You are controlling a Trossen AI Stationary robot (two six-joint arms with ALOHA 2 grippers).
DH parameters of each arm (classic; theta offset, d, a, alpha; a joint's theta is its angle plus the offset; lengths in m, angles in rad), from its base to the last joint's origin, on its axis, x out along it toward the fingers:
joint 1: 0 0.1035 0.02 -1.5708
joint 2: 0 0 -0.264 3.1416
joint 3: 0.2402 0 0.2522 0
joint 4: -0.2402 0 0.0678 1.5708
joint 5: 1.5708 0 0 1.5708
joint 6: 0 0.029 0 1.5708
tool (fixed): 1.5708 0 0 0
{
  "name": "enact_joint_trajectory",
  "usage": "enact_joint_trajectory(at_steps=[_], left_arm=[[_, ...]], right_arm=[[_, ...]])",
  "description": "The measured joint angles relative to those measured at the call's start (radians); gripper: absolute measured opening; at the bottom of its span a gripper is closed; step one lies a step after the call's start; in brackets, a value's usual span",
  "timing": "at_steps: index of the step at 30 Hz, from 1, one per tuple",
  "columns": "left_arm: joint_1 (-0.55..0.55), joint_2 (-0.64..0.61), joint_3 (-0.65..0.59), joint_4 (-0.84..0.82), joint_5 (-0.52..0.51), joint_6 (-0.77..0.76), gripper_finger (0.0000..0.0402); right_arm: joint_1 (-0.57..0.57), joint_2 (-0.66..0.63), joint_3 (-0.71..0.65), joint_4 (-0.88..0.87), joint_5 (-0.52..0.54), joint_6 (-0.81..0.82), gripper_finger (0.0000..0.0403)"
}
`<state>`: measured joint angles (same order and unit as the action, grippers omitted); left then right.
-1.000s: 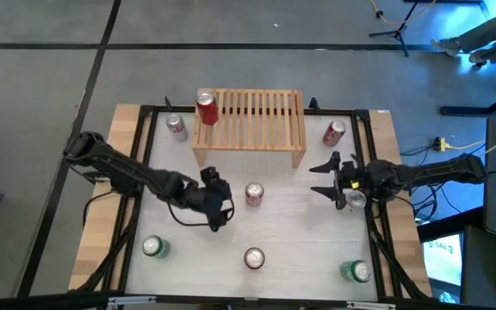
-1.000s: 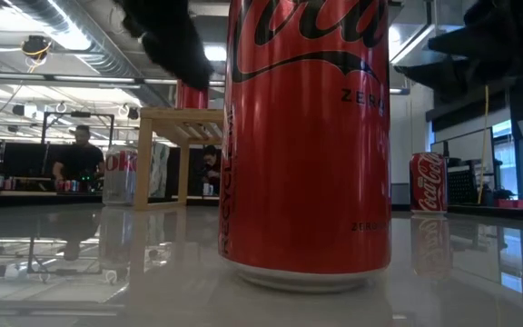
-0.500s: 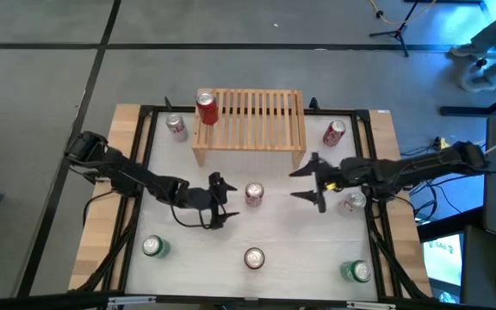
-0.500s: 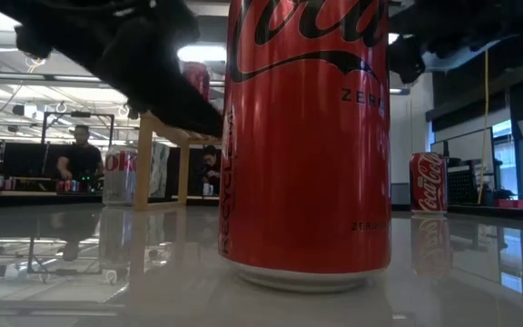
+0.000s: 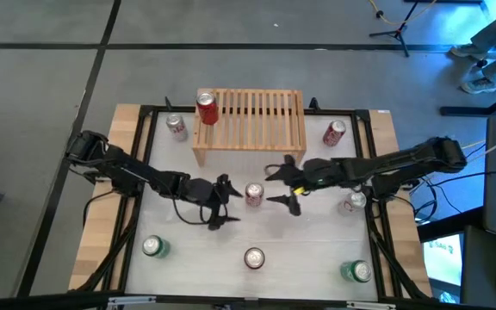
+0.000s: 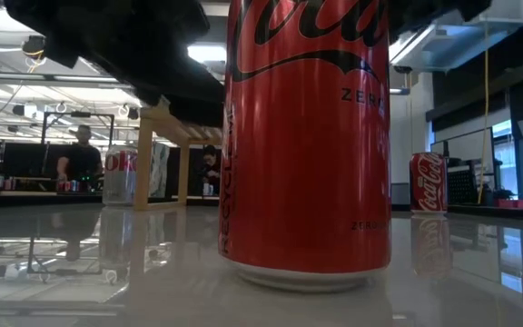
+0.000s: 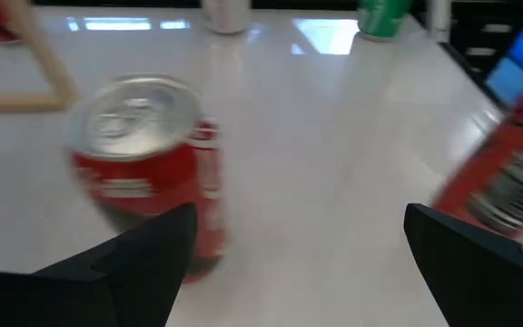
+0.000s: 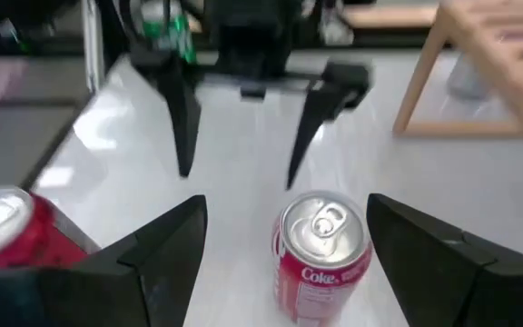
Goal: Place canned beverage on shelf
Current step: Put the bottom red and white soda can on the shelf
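We see a red cola can [image 5: 254, 195] upright on the table [image 5: 308, 232], between our spread left end effector [image 5: 227, 201] and spread right end effector [image 5: 282, 184]; the shelf [image 5: 250, 127] stands just beyond. One end effector should centre around its body, avoiding collision.

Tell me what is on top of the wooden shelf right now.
One red can stands on the shelf at its left end. The other slats are bare; the space underneath is hidden from above.

We see two slim, matte black jointed arms, the left arm [image 5: 136, 179] and the right arm [image 5: 403, 165], each ending in a black gripper: the left gripper [image 5: 224, 202] and right gripper [image 5: 284, 182] carry two tapered, pointed fingers. Thin black cables loop beneath the left arm.
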<state>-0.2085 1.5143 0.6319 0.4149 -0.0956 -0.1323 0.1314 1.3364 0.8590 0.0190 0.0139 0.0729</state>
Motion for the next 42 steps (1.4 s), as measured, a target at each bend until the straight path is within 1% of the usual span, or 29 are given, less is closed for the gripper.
enact_joint_trajectory(at_steps=[4, 6, 8, 10, 12, 15, 26, 33, 40, 42], left_arm=[[0.019, 0.011, -0.001, -0.018, -0.022, -0.035, 0.0380], [0.029, 0.011, -0.001, -0.016, -0.050, -0.044, 0.0380], [0.034, 0.010, 0.000, -0.019, -0.056, -0.044, 0.0380], [0.034, 0.011, 0.000, -0.038, -0.063, -0.044, 0.0380], [0.034, 0.011, 0.000, -0.042, -0.079, -0.049, 0.0380], [0.034, 0.019, 0.000, -0.042, -0.081, -0.049, 0.0380], [0.034, 0.097, -0.001, -0.014, -0.110, -0.066, 0.0380], [0.037, 0.097, -0.001, -0.008, -0.124, -0.049, 0.0380], [0.038, 0.097, 0.000, -0.012, -0.123, -0.049, 0.0380], [0.038, 0.097, 0.000, -0.012, -0.123, -0.048, 0.0380]], right_arm=[[-0.001, 0.106, 0.080, -0.054, 0.000, -0.003, 0.0299], [-0.001, 0.147, 0.117, -0.081, 0.000, -0.003, 0.0299], [-0.001, 0.183, 0.151, -0.101, 0.007, -0.003, 0.0299], [-0.001, 0.213, 0.175, -0.134, 0.054, -0.004, 0.0299], [-0.001, 0.237, 0.192, -0.132, 0.108, -0.007, 0.0299], [-0.002, 0.257, 0.205, -0.131, 0.142, -0.033, 0.0299], [-0.001, 0.267, 0.208, -0.147, 0.154, -0.027, 0.0298], [-0.007, 0.279, 0.208, -0.142, 0.159, -0.017, 0.0298], [-0.008, 0.330, 0.209, -0.125, 0.150, -0.001, 0.0298], [-0.007, 0.340, 0.209, -0.122, 0.133, -0.002, 0.0298]])
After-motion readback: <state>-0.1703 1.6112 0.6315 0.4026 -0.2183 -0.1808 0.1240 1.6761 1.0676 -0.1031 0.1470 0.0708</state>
